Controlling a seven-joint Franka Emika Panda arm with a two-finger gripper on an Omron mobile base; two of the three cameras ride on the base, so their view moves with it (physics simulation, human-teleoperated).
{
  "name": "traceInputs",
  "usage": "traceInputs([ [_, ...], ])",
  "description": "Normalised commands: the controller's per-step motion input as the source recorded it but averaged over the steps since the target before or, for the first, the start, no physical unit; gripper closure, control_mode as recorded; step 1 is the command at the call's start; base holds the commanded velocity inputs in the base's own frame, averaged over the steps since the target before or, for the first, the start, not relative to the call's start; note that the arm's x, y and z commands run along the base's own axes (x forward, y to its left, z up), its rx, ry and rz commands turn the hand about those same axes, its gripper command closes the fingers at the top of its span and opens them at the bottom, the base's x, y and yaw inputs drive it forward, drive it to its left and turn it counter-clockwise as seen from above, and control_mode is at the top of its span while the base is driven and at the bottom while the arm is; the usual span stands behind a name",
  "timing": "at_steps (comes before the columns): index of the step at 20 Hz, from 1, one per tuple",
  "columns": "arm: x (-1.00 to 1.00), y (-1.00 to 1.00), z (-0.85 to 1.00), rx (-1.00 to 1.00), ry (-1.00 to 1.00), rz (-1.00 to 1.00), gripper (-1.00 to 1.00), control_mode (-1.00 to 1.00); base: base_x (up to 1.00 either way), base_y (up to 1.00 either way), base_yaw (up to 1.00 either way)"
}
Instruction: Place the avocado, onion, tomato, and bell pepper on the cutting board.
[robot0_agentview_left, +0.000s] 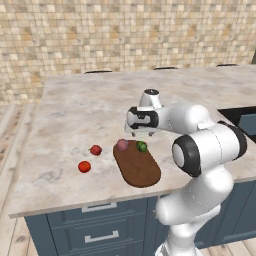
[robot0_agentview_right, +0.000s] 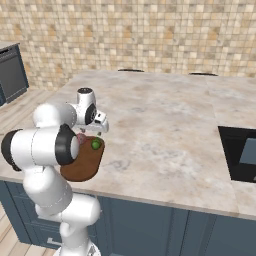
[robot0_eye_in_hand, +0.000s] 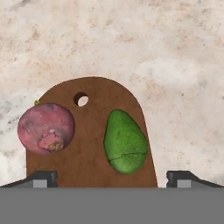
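Observation:
The dark-brown cutting board (robot0_agentview_left: 137, 170) (robot0_agentview_right: 80, 167) (robot0_eye_in_hand: 89, 127) lies near the counter's front edge. At its far end, beside the hanging hole, lie the pinkish-purple onion (robot0_agentview_left: 122, 145) (robot0_eye_in_hand: 46, 127) and the green avocado (robot0_agentview_left: 142, 146) (robot0_agentview_right: 95, 144) (robot0_eye_in_hand: 125, 142). My gripper (robot0_agentview_left: 140, 134) (robot0_agentview_right: 96, 131) (robot0_eye_in_hand: 112, 178) hovers just above that end, open, its fingertips (robot0_eye_in_hand: 42, 178) spread wide to either side of the avocado and holding nothing. Two small red items, one (robot0_agentview_left: 96, 149) darker and one (robot0_agentview_left: 84, 166) brighter, rest on the counter left of the board; which is the tomato and which the bell pepper I cannot tell.
The marble counter (robot0_agentview_left: 75, 115) stretches wide behind and to the left of the board. A dark sink or cooktop recess (robot0_agentview_right: 240, 152) lies at the right. Blue drawers (robot0_agentview_left: 100, 225) run below the front edge, and a tiled wall stands behind.

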Motion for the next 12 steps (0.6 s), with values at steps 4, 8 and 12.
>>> traceInputs([
  [4,-0.32,0.34,0.35,0.0,-0.04,0.0,-1.0,-1.0,0.0,0.0,0.0],
  [8,-0.35,0.5,0.17,-0.01,-0.04,0.01,-1.0,-1.0,0.0,0.0,0.0],
  [12,-0.36,0.52,0.07,0.0,-0.06,0.03,-1.0,-1.0,0.0,0.0,0.0],
])
